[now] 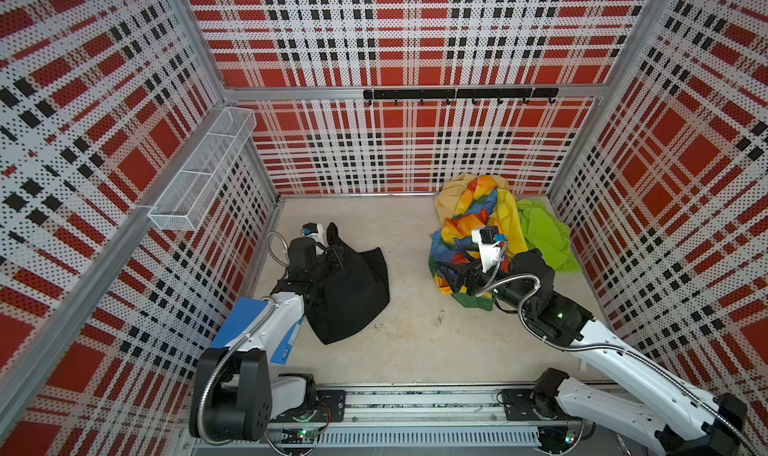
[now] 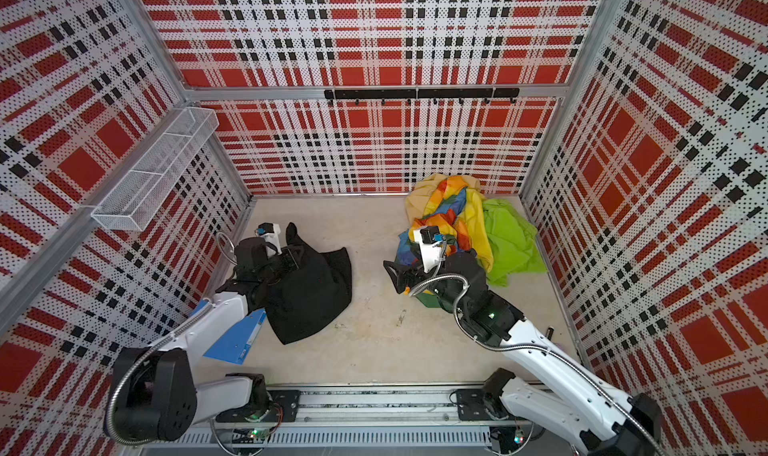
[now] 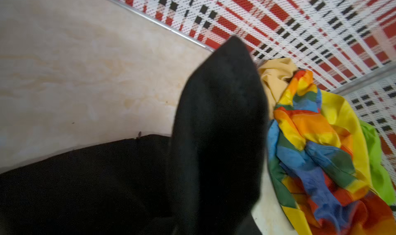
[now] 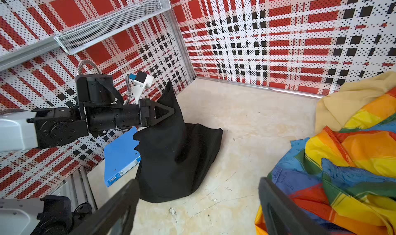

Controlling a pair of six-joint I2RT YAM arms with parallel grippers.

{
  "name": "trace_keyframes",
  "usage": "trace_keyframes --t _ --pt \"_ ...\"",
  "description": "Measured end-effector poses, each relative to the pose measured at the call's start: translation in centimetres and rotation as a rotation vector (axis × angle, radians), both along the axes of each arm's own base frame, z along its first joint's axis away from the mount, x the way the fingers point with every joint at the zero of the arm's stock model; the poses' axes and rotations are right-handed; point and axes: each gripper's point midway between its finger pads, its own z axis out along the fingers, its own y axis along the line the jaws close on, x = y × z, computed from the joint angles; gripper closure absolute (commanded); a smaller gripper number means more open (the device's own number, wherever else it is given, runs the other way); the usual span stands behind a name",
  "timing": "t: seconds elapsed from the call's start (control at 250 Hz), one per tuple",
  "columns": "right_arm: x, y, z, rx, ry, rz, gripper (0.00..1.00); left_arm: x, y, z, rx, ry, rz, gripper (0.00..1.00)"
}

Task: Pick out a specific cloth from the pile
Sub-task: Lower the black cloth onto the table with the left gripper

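One piece has been drawn clear of the rest: the black cloth point(image 1: 353, 292) sits on the left of the tabletop point(image 1: 415, 341), well apart from the pile point(image 1: 490, 225) at the back right; its upper corner stands in a peak, pinched by the left gripper point(image 4: 171, 111), whose jaws are pressed together on the fabric; the lower folds rest on the surface and reach the edge of a blue binder point(image 4: 120, 156). The right gripper point(image 2: 399, 275) hangs spread wide and empty at the near edge of the rainbow cloth point(image 4: 342, 159). To finish well, I judge the left arm should hold the pinch firm and rise straight, so the trailing folds lift without dragging the binder; limp fabric swings, so a slow carry suits; the right gripper is best kept off the rainbow cloth, the lime green cloth point(image 1: 544, 233) and the pale yellow cloth point(image 3: 274, 77), so none is tugged along.
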Motion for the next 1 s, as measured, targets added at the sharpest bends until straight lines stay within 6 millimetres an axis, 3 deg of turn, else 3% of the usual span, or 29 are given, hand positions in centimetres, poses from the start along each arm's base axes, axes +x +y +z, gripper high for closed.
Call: trace_keyframes --t 0.26,0.392,0.524,0.712,1.0 --pt "-0.1 -0.6 0.5 0.008 -0.011 -0.022 0.07 1.6 -0.3 -5.7 -0.033 0.133 0.013 0.97" --pt "-0.1 -0.7 0.2 -0.001 -0.002 -0.027 0.07 4.0 -0.7 -6.5 -0.051 0.149 0.003 0.98" --pt "0.0 -1.0 -0.1 -0.014 0.006 -0.045 0.07 6.4 -1.2 -5.2 -0.078 0.083 -0.007 0.96" --pt "-0.2 -2.0 0.4 -0.014 -0.007 -0.079 0.07 5.2 -1.1 -3.6 -0.078 0.034 0.001 0.79" --pt "0.2 -1.9 -0.3 -0.031 0.007 -0.087 0.07 0.8 -0.9 6.1 -0.015 -0.138 0.0 0.83"
